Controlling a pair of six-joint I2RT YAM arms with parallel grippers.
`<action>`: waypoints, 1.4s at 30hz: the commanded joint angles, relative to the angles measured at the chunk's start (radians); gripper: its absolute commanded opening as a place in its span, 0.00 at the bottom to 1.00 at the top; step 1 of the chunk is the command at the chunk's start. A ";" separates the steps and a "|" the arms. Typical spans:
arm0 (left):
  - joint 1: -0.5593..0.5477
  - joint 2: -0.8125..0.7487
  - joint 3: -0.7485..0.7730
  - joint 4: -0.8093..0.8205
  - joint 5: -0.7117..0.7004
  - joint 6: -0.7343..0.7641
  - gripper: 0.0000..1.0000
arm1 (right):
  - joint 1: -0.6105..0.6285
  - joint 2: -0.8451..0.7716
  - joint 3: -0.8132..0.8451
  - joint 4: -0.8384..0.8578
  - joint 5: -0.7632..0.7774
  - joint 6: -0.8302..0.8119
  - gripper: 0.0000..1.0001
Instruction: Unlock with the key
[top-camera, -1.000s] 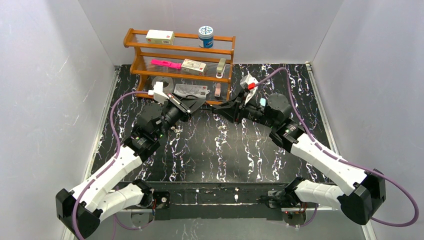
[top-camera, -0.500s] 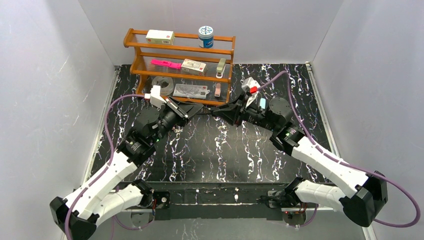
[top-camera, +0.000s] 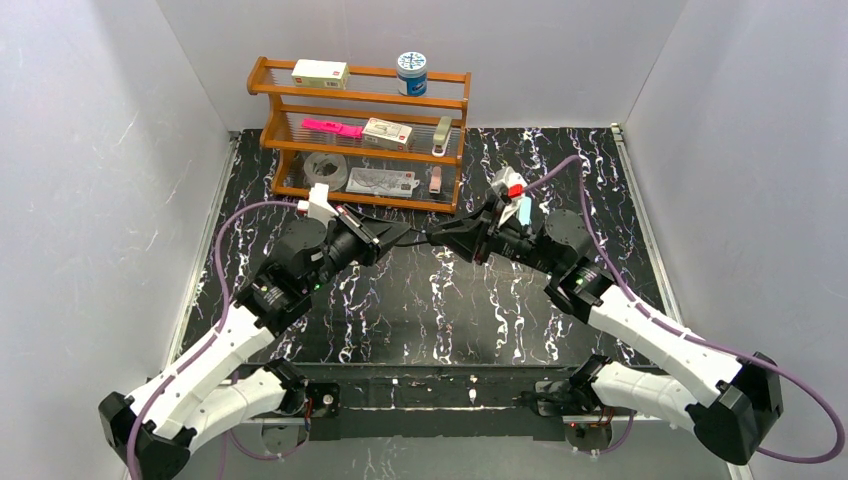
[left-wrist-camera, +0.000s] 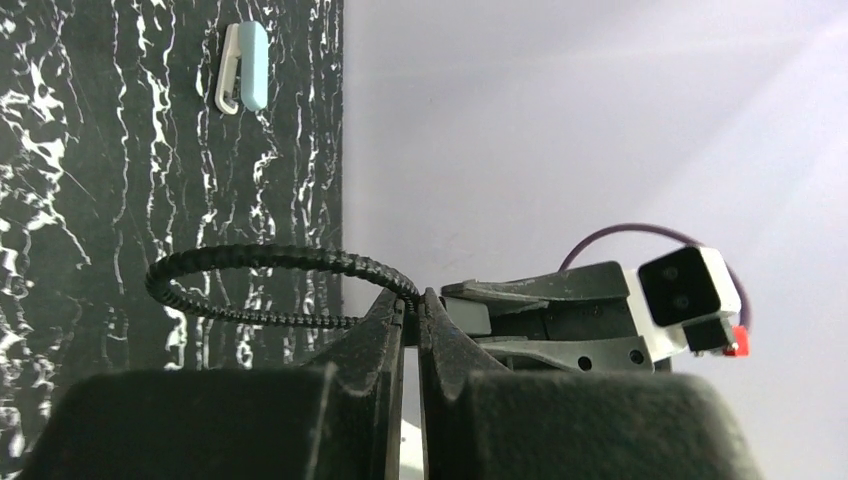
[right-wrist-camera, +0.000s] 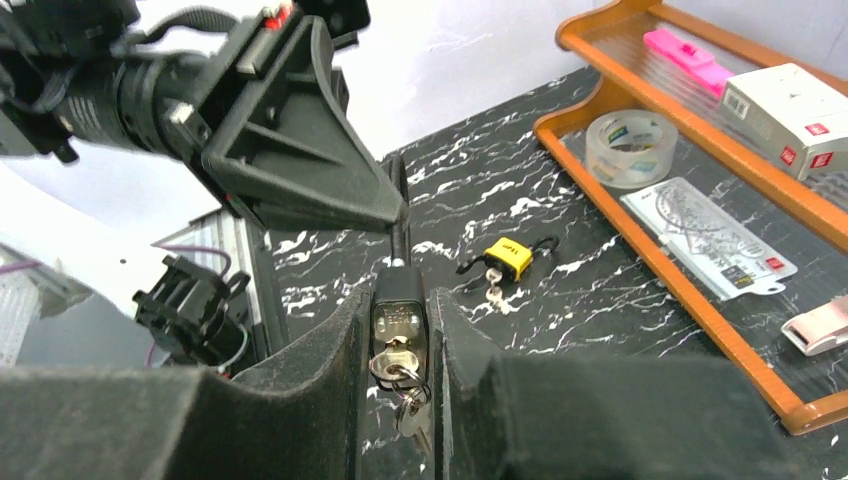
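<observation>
Two grippers share one load above the table (top-camera: 420, 310), a little toward 12 o'clock from its centre in the top view. The right gripper (right-wrist-camera: 399, 298) is clamped on the lock (right-wrist-camera: 397, 322), with its fingers flat against both sides of the dark body and the keyhole face turned to its own camera. The left gripper (left-wrist-camera: 411, 300) is pinched together on the cable (left-wrist-camera: 250, 258) that serves as the shackle, close to where it enters the body. The loop bows out toward 9 o'clock in the left wrist view. The key (right-wrist-camera: 397, 370) sits at the keyhole, on the 6 o'clock side of the body.

By my reading, the pick-up and bracing are done and the key looks seated. What is left is to turn it and draw the cable end free. Whether it has been turned I cannot tell, and no view shows the cable end out of the body. Neither gripper is on the key, so one would have to let go to turn it.

A yellow padlock (right-wrist-camera: 508, 258) lies on the table at 2 o'clock from the lock in the right wrist view, apart from both grippers. The shelf (top-camera: 355, 97) stands at 12 o'clock.
</observation>
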 joint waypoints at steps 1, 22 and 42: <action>0.060 0.026 -0.089 -0.019 -0.154 -0.121 0.00 | -0.029 0.001 0.035 0.243 0.067 0.041 0.01; 0.062 0.046 0.009 -0.059 -0.191 0.011 0.00 | -0.029 0.066 0.253 -0.293 0.019 -0.140 0.44; 0.062 0.186 0.191 -0.092 -0.049 0.274 0.00 | 0.058 0.336 0.475 -0.579 0.031 -0.341 0.71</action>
